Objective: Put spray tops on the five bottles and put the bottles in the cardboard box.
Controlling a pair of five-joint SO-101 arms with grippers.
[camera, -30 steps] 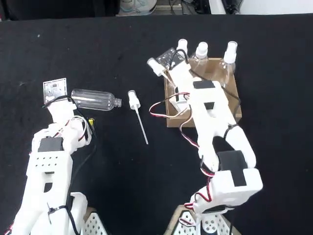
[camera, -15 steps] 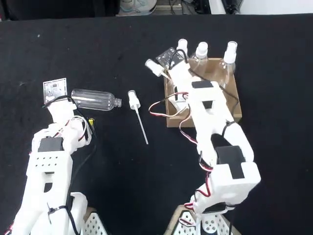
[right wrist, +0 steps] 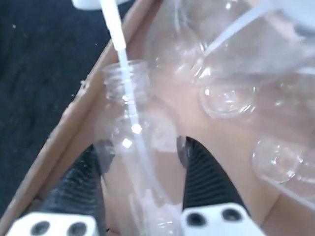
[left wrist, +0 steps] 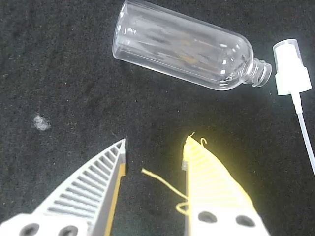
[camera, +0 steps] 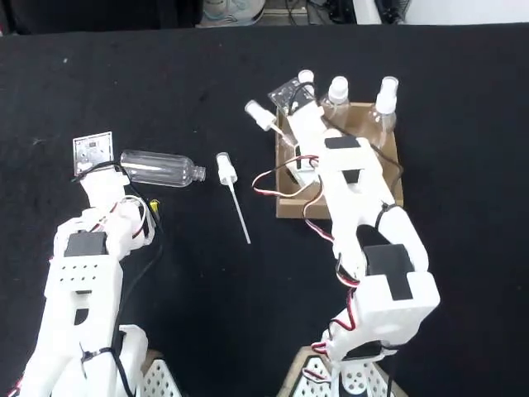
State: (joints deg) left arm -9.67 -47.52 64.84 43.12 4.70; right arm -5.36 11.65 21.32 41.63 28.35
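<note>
Open black table (camera: 463,248) stretches right of and nearer than the cardboard box (camera: 390,178). The lying bottle (camera: 159,168) and loose spray top (camera: 226,169) rest well apart from the box, to its left. The left gripper (left wrist: 156,142) hangs near the lying bottle, fingers spread. Since a moment ago the box has slid slightly left and nearer with the right arm, while the left arm hasn't budged. The right gripper (right wrist: 141,145) pinches the held bottle (right wrist: 152,123), clear, against the box's left wall. The tilted spray top (camera: 259,114) has its tube down that bottle's neck. Three capped bottles (camera: 338,95) stand along the far edge.
</note>
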